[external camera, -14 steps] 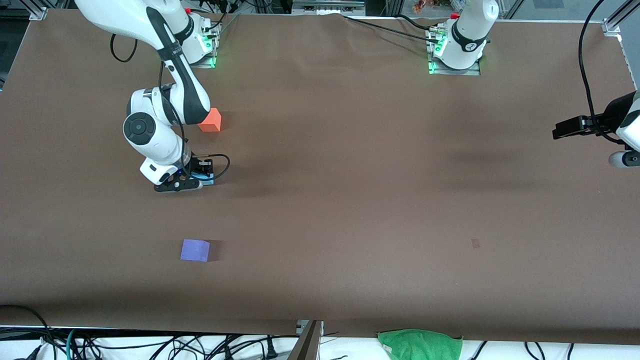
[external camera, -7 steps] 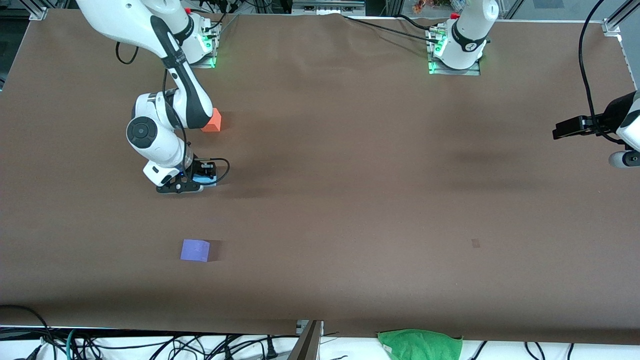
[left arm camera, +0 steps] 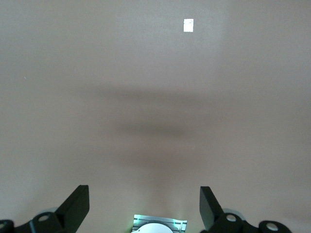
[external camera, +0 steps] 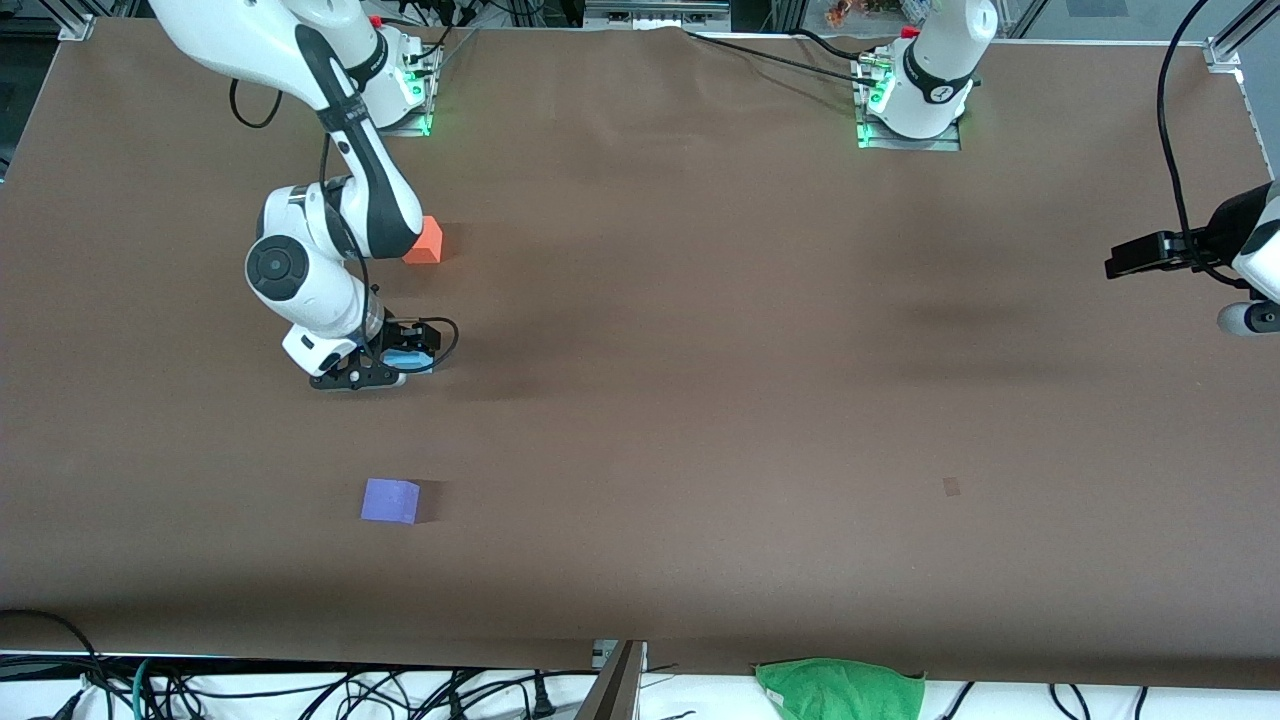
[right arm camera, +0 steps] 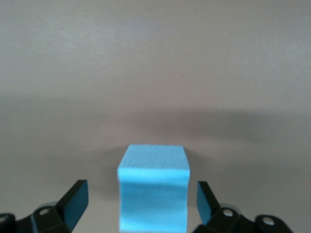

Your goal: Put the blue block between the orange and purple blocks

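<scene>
The blue block (external camera: 413,360) rests on the brown table between the orange block (external camera: 426,242), which is farther from the front camera, and the purple block (external camera: 390,500), which is nearer. My right gripper (external camera: 392,366) is low over the blue block, open, with a finger on either side and a gap to each. In the right wrist view the blue block (right arm camera: 153,190) stands between the open fingers of the right gripper (right arm camera: 143,200). My left gripper (left arm camera: 143,196) is open and empty, and that arm's hand (external camera: 1240,255) waits at the left arm's end of the table.
A green cloth (external camera: 840,688) lies at the table's edge nearest the front camera. A small pale mark (external camera: 951,486) is on the table toward the left arm's end; it also shows in the left wrist view (left arm camera: 188,25). Cables hang below the near edge.
The right arm's wrist has shifted slightly over the blue block. The block stays in the same spot. The left arm has not moved.
</scene>
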Motion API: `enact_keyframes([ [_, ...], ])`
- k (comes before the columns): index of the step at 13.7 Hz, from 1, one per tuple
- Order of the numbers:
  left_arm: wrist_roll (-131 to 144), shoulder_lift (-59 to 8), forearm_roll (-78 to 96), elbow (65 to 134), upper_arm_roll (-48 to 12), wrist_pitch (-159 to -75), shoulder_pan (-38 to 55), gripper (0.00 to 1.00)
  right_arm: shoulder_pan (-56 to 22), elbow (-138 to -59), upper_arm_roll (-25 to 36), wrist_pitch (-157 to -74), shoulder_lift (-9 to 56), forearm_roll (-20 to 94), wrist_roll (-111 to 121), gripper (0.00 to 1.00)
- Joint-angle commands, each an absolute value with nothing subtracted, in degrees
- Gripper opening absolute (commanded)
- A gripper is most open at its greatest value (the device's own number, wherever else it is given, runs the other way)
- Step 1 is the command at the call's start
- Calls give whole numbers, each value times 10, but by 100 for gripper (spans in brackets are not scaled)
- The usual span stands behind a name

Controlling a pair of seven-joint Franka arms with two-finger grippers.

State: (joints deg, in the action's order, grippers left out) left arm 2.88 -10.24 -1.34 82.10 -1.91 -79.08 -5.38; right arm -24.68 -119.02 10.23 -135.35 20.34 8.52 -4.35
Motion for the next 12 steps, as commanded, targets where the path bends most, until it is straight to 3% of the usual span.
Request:
enact_keyframes([
  [1, 16, -110, -10, 803, -18, -786, -53, 100, -243, -1158, 98, -1251, 137, 93, -59, 99],
  [6, 17, -110, -10, 803, -18, -786, -53, 100, -244, -1080, 97, -1085, 26, 56, -77, 99],
  [10, 17, -110, -10, 803, -18, -786, -53, 100, -243, -950, 99, -959, 17, 47, -70, 99],
  [12, 17, -109, -10, 803, -18, -786, -53, 100, -228, -926, 99, -932, 16, 33, -55, 99],
])
